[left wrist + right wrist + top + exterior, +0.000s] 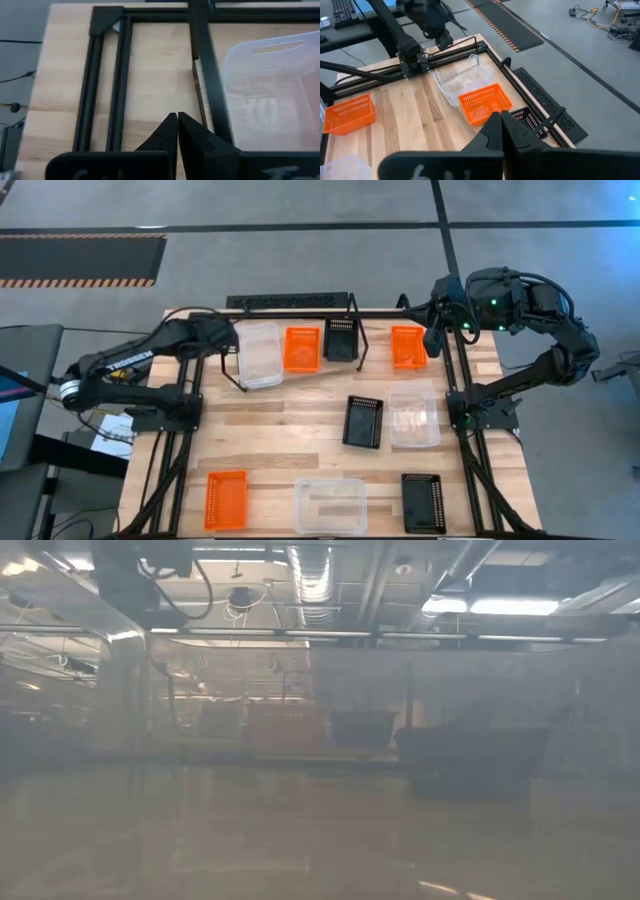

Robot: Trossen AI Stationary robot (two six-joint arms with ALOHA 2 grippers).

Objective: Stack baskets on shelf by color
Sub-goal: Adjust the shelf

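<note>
In the high view the shelf stands at the table's far edge. A clear basket, an orange basket and a black basket sit side by side in it. Another orange basket rests on the table to its right. My left gripper is shut, just left of the clear basket. My right gripper is shut and hovers at the right edge of that orange basket. The right wrist view shows the shelf's three baskets, the orange one in the middle.
A black basket and a clear basket lie mid-table. Along the near edge sit an orange, a clear and a black basket. Black frame rails run along the table's sides. Bare boards lie mid-left.
</note>
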